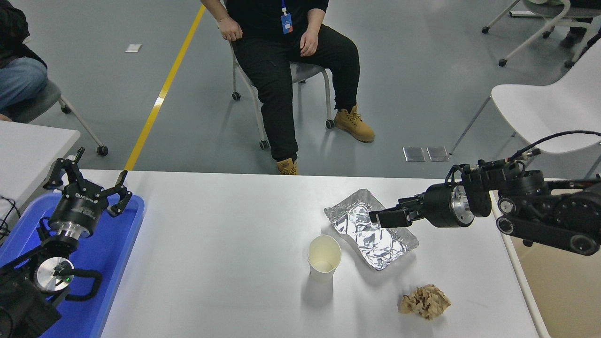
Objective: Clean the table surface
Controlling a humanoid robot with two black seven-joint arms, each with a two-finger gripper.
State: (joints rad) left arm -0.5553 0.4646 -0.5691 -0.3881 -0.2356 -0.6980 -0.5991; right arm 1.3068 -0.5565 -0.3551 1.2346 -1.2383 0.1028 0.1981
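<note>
The table surface (225, 244) is a wide white top. On its right half lie a crinkled foil tray (371, 239), an upright empty paper cup (324, 258) just left of the tray, and a crumpled brown paper wad (425, 301) near the front. My right gripper (382, 217) reaches in from the right, points left and hovers over the foil tray's far half, open and empty. My left gripper (89, 180) is parked open over the blue bin at the lower left.
A blue bin (112, 253) sits on the table's left end. A beige bin (558, 291) stands off the right edge. A smaller white table (33, 145) is at the left. A seated person (286, 56) and a white chair (544, 108) are beyond the far edge.
</note>
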